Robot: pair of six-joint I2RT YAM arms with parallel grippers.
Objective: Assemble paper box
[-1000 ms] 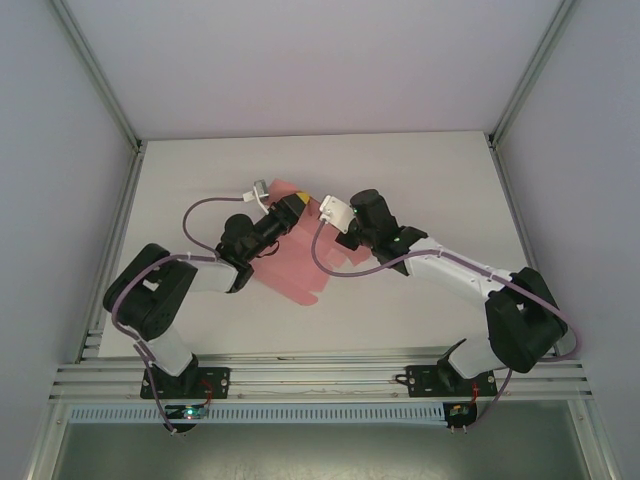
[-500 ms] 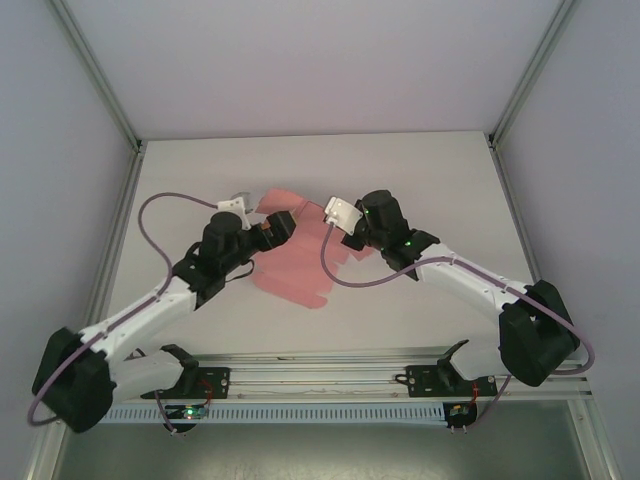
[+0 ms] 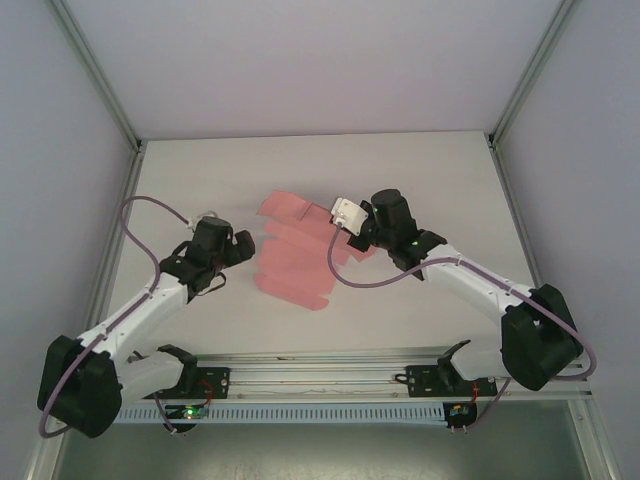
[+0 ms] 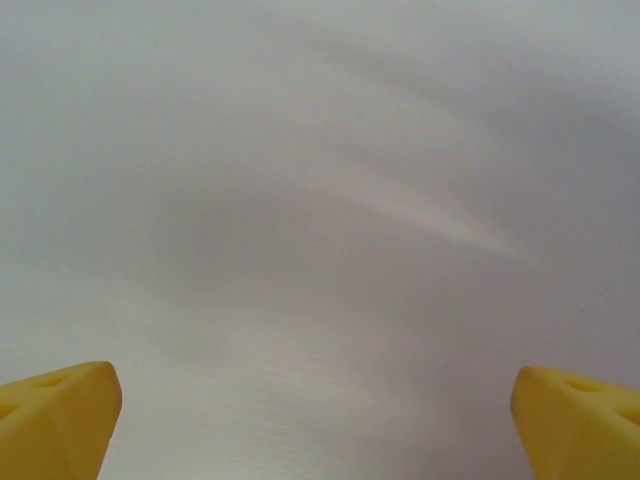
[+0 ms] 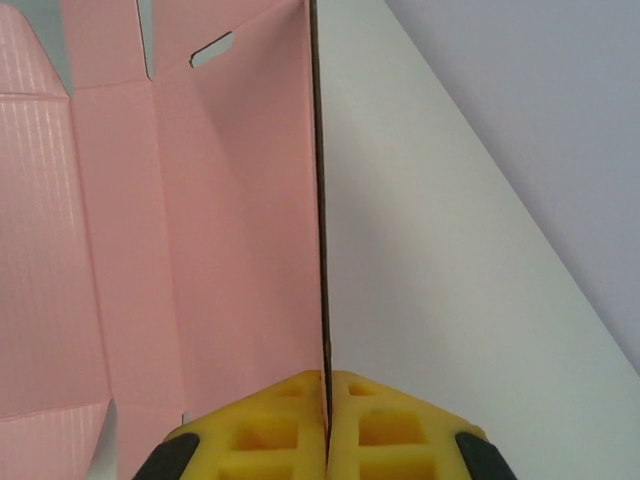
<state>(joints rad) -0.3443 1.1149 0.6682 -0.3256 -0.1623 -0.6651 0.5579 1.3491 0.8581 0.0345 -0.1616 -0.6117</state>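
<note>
The paper box (image 3: 295,255) is a flat pink die-cut sheet with flaps and fold lines, lying in the middle of the white table. My right gripper (image 3: 352,236) is shut on the sheet's right-hand edge. In the right wrist view its yellow fingers (image 5: 270,430) pinch the thin card edge-on, the gripper (image 5: 327,388) closed tight, and the pink panel (image 5: 180,230) with a slot spreads out to the left. My left gripper (image 3: 243,247) stands open just left of the sheet, apart from it. Its yellow fingertips (image 4: 55,415) sit far apart over blurred bare table, nothing between them.
The table (image 3: 430,180) is bounded by grey enclosure walls and aluminium posts at the sides and back. An aluminium rail (image 3: 320,375) with both arm bases runs along the near edge. A purple cable (image 3: 150,215) loops up from the left arm.
My left gripper opened, let go of the sheet and drew back left and nearer. The sheet's left part has dropped flat. The right gripper kept its hold, shifting slightly right.
</note>
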